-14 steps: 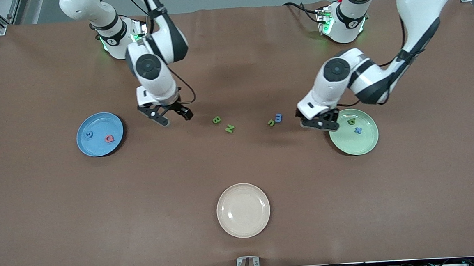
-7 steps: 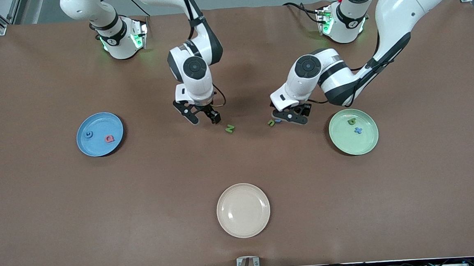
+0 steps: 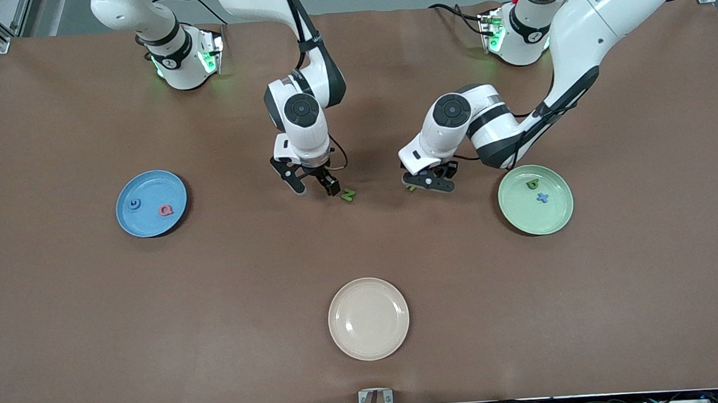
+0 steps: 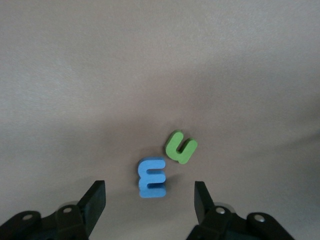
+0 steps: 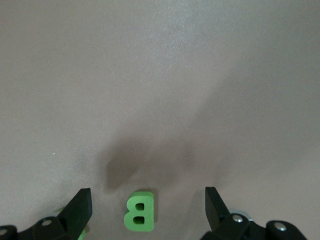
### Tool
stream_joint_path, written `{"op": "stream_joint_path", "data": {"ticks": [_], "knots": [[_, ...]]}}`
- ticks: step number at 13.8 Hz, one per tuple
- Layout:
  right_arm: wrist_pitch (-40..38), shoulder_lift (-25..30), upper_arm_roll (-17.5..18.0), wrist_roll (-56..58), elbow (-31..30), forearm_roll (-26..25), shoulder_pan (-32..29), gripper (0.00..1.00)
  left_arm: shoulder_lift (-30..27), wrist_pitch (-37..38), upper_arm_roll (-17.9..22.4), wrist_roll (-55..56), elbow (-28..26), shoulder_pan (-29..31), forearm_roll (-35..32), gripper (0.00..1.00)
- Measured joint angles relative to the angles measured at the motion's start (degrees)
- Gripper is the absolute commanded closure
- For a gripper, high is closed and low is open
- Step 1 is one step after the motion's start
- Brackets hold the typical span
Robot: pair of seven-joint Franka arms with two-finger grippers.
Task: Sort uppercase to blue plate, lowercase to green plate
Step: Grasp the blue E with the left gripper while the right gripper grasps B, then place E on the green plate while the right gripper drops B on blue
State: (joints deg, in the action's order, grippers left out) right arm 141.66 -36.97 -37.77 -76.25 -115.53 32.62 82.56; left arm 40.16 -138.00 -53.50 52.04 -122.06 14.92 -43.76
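Both arms have swung in to mid-frame: the left gripper point(image 4: 149, 200) narrows around the blue m point(image 4: 151, 177), the right gripper point(image 5: 148, 207) gapes wide over the green B point(image 5: 139, 212).

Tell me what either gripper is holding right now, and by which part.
Nothing is held. The left gripper stands open around the blue m; the right gripper stands open around the green B.
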Motion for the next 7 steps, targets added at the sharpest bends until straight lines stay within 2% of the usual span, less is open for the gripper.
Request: {"op": "stream_joint_path", "data": {"ticks": [2, 7], "knots": [[0.1, 0.0, 0.6, -0.4, 0.1, 0.0, 0.0, 0.10, 0.1, -0.1, 1.2, 1.0, 0.3, -1.8, 0.0, 0.35], [0.3, -0.2, 1.1, -0.8, 0.1, 0.0, 0.0, 0.34, 0.1, -0.1, 1.5, 1.1, 0.4, -2.1, 0.0, 0.45]]}}
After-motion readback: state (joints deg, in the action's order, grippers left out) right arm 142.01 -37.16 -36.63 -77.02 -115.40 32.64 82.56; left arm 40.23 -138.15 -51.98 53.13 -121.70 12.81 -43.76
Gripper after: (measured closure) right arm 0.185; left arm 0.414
